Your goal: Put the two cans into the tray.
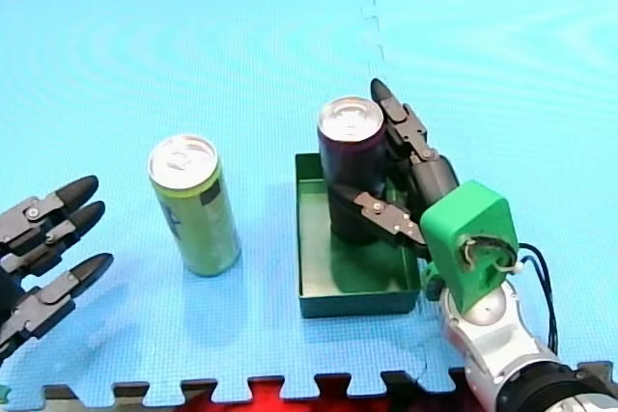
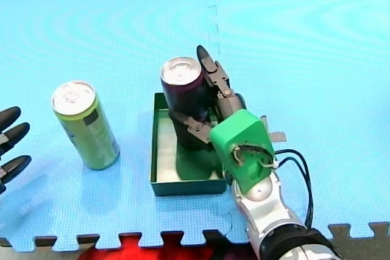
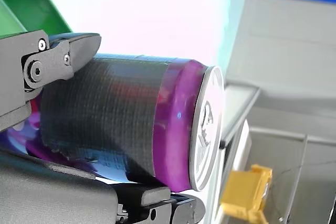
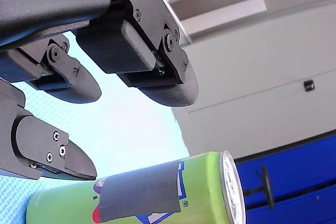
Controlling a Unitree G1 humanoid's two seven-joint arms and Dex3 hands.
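my right hand grips the purple metal can upright in the shallow green tray. it seems seated, so i let go gently. my empty left hand is left of the lime-green metal can.

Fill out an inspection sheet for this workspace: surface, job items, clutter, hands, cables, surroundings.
Surface: blue foam mat of interlocking tiles.
Job's things: purple can upright inside the green tray; green can upright on the mat, to the left of the tray and apart from it.
Clutter: nothing seen.
Hands: right hand grasps the purple can over the tray; left hand is at the mat's left edge, holding nothing.
Cables: black cable loops from the green wrist mount along the right arm.
Surroundings: red strip past the mat's near edge; grey cabinet fronts and a blue panel in the second wrist view.
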